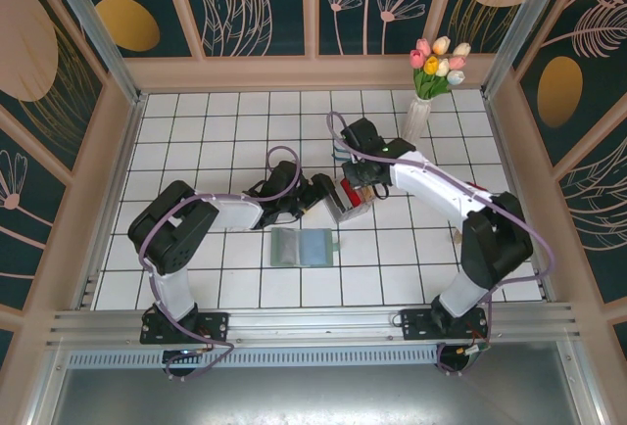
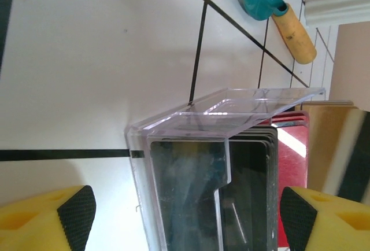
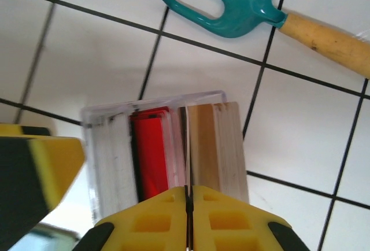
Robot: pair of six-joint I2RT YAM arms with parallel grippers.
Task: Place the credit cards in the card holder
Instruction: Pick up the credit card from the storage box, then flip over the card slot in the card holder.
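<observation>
Red, beige and dark credit cards (image 3: 151,158) stand on edge in a clear tray (image 2: 173,129) on the white tiled desk (image 1: 196,131). We see the right hand (image 3: 188,205) pinched tight on one thin card (image 3: 186,147) between the red and the beige. The left hand (image 2: 188,222) gapes wide, one finger on either side of the tray. The green card holder (image 1: 302,247) lies open and flat just nearer the arm bases, apart from both hands. A teal fork (image 3: 231,8) lies beyond the tray.
</observation>
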